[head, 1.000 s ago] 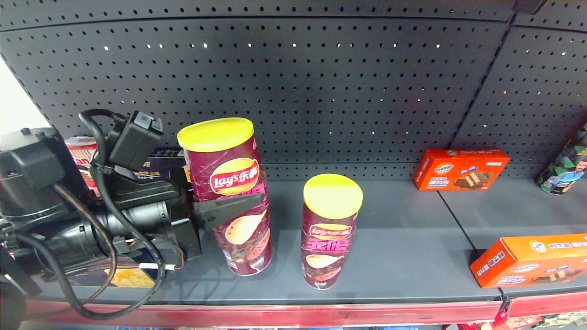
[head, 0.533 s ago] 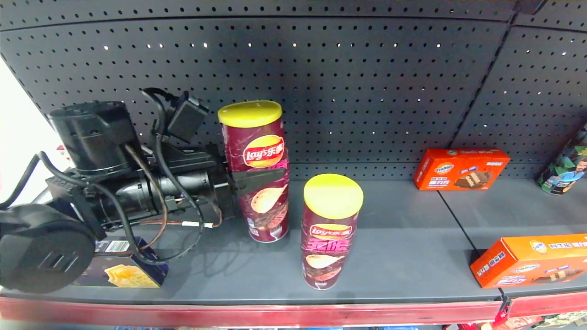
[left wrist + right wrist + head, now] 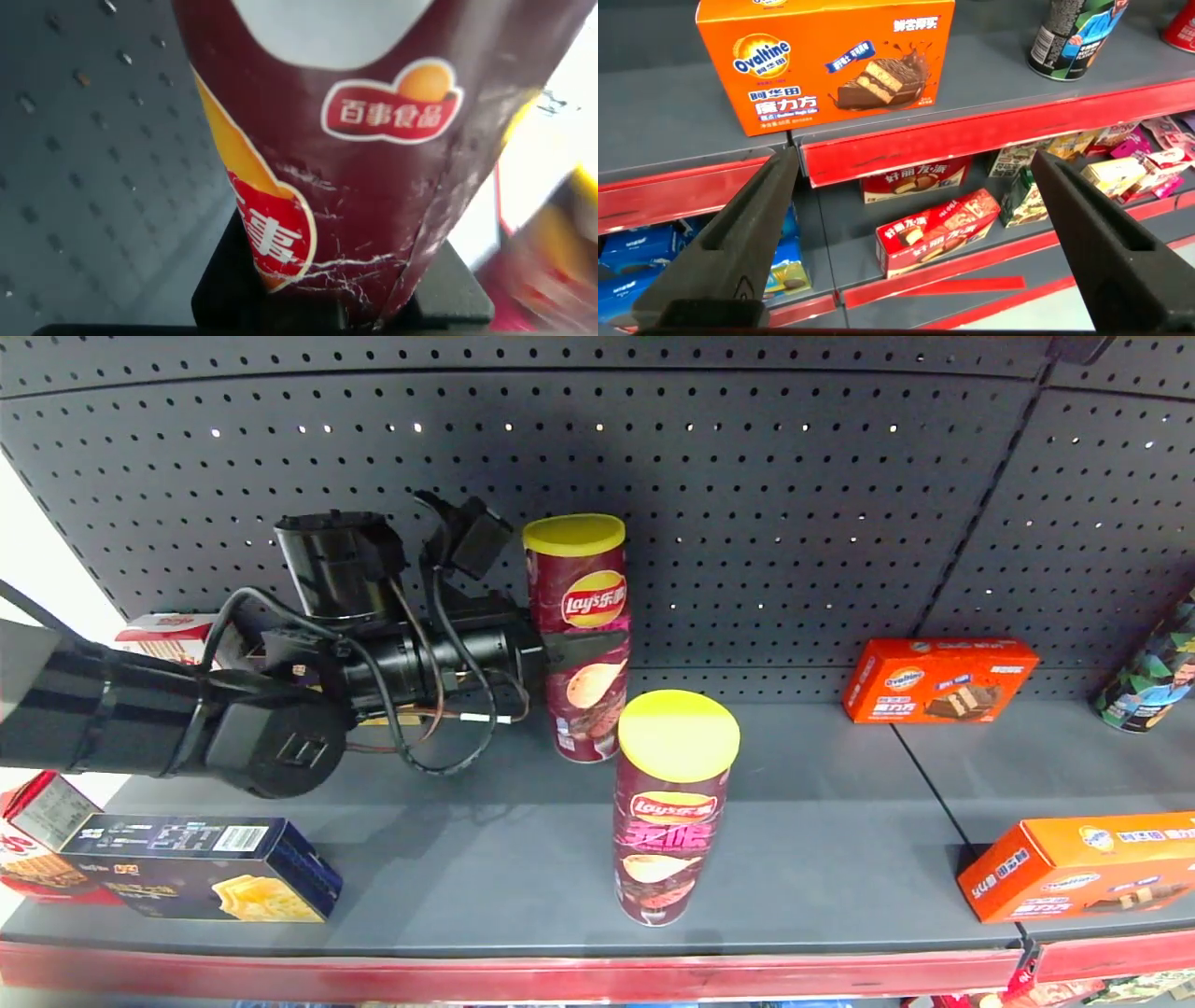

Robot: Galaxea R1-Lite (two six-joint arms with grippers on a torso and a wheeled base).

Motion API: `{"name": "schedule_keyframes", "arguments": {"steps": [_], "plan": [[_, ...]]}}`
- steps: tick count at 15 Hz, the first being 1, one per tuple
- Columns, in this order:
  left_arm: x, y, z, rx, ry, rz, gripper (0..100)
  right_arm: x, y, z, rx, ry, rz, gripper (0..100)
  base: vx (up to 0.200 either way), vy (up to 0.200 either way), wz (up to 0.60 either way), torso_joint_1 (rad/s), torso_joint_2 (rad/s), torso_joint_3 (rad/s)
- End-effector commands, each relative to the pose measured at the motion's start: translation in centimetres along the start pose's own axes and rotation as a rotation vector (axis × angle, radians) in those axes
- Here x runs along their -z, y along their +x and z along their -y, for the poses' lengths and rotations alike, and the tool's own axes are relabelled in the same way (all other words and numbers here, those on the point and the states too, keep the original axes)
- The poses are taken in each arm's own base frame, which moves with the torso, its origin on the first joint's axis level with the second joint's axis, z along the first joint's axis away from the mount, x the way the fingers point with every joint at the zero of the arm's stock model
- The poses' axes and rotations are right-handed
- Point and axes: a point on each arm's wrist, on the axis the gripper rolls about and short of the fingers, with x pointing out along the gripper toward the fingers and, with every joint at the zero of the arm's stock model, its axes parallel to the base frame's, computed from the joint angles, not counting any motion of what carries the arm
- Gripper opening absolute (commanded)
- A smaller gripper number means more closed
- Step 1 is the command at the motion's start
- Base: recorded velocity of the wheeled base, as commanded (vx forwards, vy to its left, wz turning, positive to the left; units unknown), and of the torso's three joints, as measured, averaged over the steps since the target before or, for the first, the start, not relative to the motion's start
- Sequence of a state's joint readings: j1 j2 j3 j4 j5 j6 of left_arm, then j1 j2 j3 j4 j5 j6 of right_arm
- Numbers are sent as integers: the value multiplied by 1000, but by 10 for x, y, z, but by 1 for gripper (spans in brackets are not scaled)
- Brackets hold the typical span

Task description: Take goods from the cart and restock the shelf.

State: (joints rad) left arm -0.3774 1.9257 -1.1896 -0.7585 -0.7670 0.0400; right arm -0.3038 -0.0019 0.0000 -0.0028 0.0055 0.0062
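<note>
left gripper: clamped on held can, upright
front can: standing; same maroon label, yellow lid, chip picture
right gripper: spread, facing orange box

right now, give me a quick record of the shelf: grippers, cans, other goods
left gripper: shut on held chip can
held chip can: upright, near the pegboard, behind front chip can; base contact with shelf unclear
front chip can: upright near the shelf's front edge, free
right gripper: open, empty, facing a red shelf edge
shelf: also holds rear orange box and front orange box at right, dark blue box at left
</note>
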Motion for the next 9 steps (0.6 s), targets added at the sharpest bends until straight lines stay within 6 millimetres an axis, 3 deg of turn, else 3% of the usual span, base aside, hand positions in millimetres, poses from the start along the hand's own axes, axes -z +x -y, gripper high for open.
{"name": "schedule_keyframes", "arguments": {"steps": [1, 5, 9], "plan": [[19, 21, -18, 3, -8, -9, 0, 0, 0, 0, -1, 0, -2, 100, 0, 0, 0, 0, 0, 0], [38, 37, -32, 3, 37, -21, 0, 0, 0, 0, -1, 0, -2, 100, 0, 0, 0, 0, 0, 0], [44, 49, -42, 4, 49, -9, 0, 0, 0, 0, -1, 0, -2, 100, 0, 0, 0, 0, 0, 0]]}}
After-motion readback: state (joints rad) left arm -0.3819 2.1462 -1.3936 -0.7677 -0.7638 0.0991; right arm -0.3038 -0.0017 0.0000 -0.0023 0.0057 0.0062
